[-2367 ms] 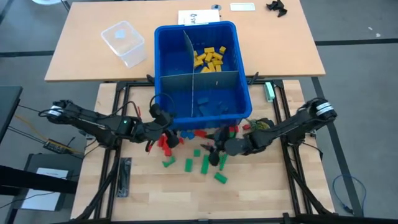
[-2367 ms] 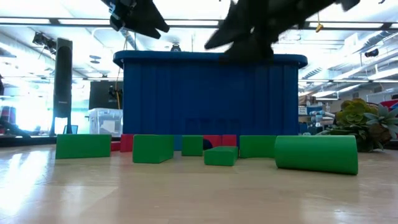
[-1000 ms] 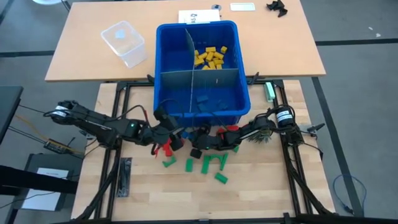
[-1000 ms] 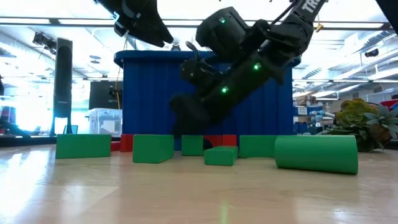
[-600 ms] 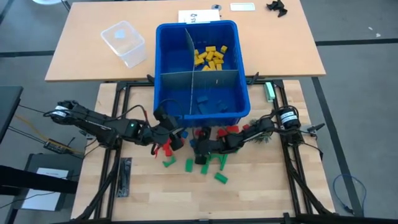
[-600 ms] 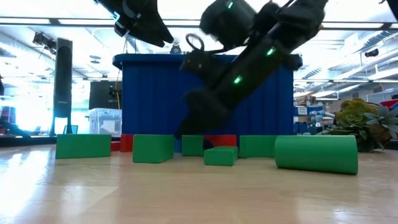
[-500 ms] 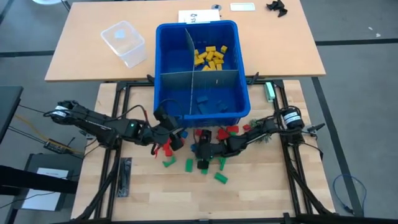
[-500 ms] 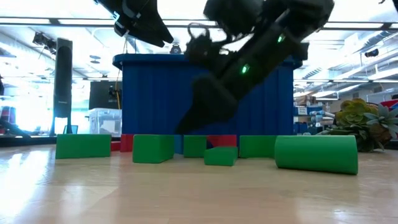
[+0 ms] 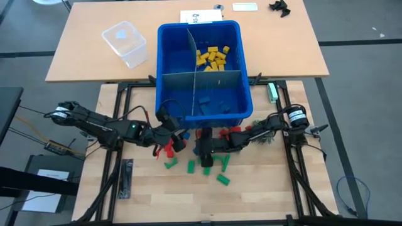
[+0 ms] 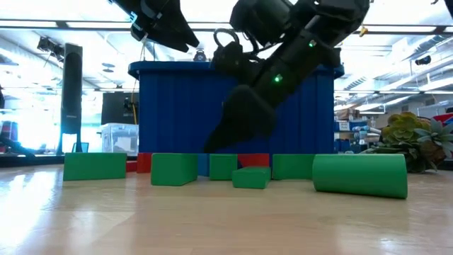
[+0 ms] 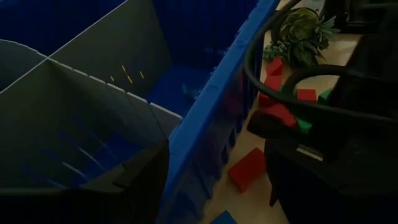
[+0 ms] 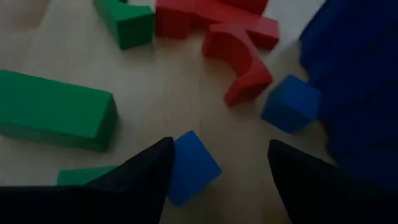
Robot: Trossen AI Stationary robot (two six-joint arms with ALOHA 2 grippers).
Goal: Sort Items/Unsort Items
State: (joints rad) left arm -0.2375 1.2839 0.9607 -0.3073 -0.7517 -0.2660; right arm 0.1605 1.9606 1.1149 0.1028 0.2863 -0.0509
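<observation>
Your right tool [image 12: 217, 168] hangs low over the bench [image 9: 264, 194], fingers spread wide and empty, a blue block [image 12: 193, 167] lying between them. Your left tool [image 9: 178, 139] waits open beside the blue bin [image 9: 242, 94], high above the red blocks [image 9: 164, 149].

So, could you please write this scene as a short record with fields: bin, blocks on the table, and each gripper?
bin: blue bin, grey dividers; yellow blocks in one compartment
table blocks: green blocks, red blocks and blue blocks in front of the bin
right gripper: open, low over a blue cube, not gripping it
left gripper: open, at the bin's front wall, holds nothing
</observation>
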